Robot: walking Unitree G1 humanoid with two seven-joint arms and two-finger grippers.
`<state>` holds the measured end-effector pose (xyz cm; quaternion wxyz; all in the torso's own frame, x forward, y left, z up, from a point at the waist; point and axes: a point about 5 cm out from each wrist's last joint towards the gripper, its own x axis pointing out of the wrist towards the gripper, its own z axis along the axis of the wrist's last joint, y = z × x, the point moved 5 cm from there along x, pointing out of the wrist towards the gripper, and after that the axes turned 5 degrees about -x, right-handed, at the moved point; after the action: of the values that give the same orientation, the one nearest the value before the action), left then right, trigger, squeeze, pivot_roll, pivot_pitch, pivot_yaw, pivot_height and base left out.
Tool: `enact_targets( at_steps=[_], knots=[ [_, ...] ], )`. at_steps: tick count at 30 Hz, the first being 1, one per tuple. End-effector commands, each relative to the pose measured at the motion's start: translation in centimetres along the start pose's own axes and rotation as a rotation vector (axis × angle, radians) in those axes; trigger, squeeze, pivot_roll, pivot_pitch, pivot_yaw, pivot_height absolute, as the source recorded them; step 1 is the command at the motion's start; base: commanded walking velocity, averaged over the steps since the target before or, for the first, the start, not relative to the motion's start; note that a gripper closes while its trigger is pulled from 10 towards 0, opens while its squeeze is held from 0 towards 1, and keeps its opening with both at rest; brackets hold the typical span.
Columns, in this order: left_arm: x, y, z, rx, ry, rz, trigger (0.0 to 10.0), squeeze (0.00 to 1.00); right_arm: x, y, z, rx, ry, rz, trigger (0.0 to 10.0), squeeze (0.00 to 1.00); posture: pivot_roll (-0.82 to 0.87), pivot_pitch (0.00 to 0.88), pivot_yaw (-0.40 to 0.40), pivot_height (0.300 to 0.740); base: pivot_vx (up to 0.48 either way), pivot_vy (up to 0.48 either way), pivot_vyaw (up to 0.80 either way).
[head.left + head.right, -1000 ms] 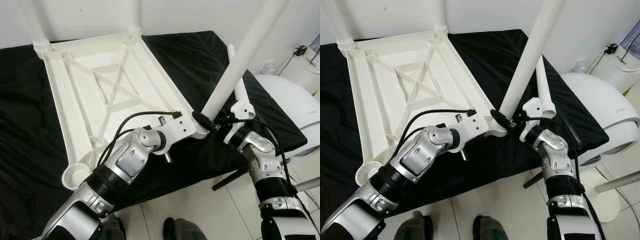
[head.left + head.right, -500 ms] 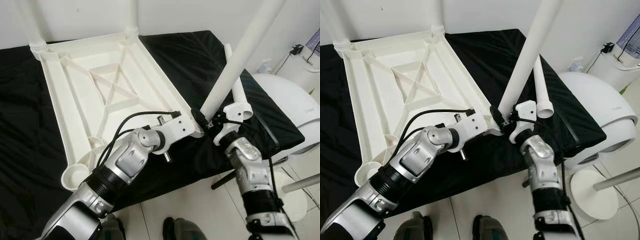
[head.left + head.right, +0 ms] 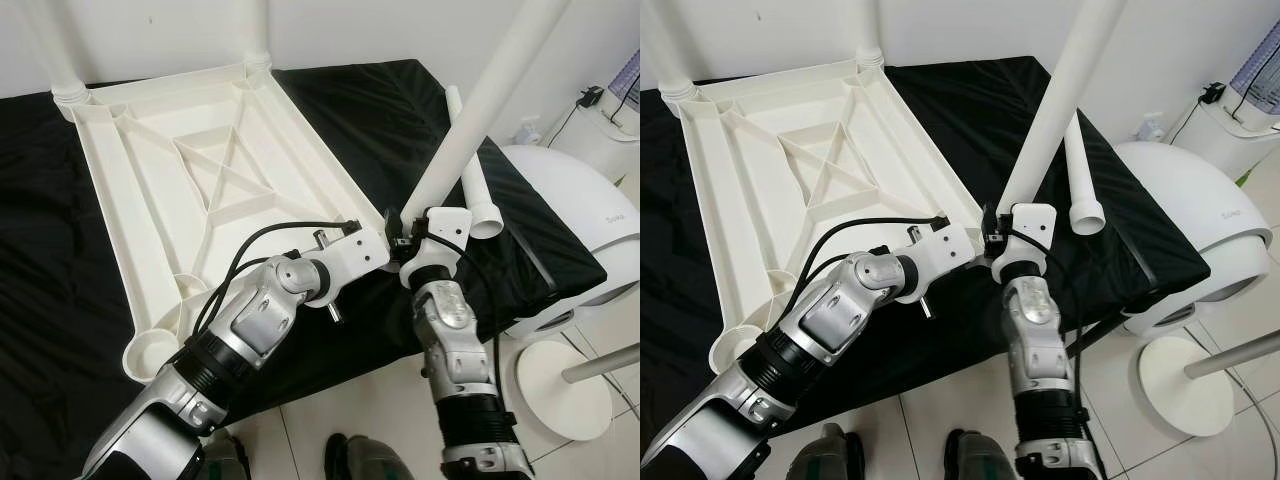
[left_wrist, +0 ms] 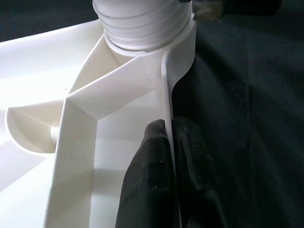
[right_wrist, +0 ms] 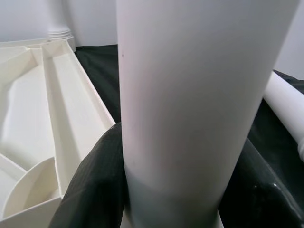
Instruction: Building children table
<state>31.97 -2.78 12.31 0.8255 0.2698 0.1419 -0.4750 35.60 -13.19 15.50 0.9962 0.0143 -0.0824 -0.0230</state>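
Left eye view, black cloth [image 3: 400,110], white tiled floor [image 3: 380,410]

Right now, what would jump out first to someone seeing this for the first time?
The white table top lying upside down on the black cloth, ribs showing. At its near right corner a tall white leg rises, gripped by the right gripper, while the left gripper pinches the top's rim. Another leg lies loose on the cloth.

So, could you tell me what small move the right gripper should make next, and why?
Probably turn the white plastic table leg further into its corner socket: the right gripper clasps the leg's base, threads show at the socket, and the left gripper pinches the upturned white tabletop's rim steady.
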Motion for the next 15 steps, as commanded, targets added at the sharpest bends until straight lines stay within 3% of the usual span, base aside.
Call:
enact_targets(
  at_steps=[1,9,10,15],
  knots=[
    [0.26,-0.93,-1.0,0.008,0.037,-0.035,10.0,0.0,-0.09,-2.25,0.52,0.011,-0.005,-0.143,10.0,0.0,-0.03,0.064,-0.051,0.74,0.0,0.0,0.0],
    [0.28,-0.94,-1.06,0.008,0.038,-0.034,10.0,0.0,-0.24,-2.43,0.45,0.001,0.002,-0.155,10.0,0.0,-0.03,0.06,-0.054,0.74,0.0,0.0,0.0],
    [0.3,-0.96,-1.07,0.008,0.038,-0.033,10.0,0.0,-0.26,-2.54,0.39,0.013,0.006,-0.153,10.0,1.0,-0.03,0.056,-0.057,0.74,0.0,0.0,0.0],
    [0.36,-1.01,-1.04,0.008,0.036,-0.032,10.0,0.0,-0.34,-2.34,0.13,0.027,0.013,-0.12,10.0,1.0,-0.03,0.048,-0.062,0.74,0.0,0.0,0.0]
  ],
)
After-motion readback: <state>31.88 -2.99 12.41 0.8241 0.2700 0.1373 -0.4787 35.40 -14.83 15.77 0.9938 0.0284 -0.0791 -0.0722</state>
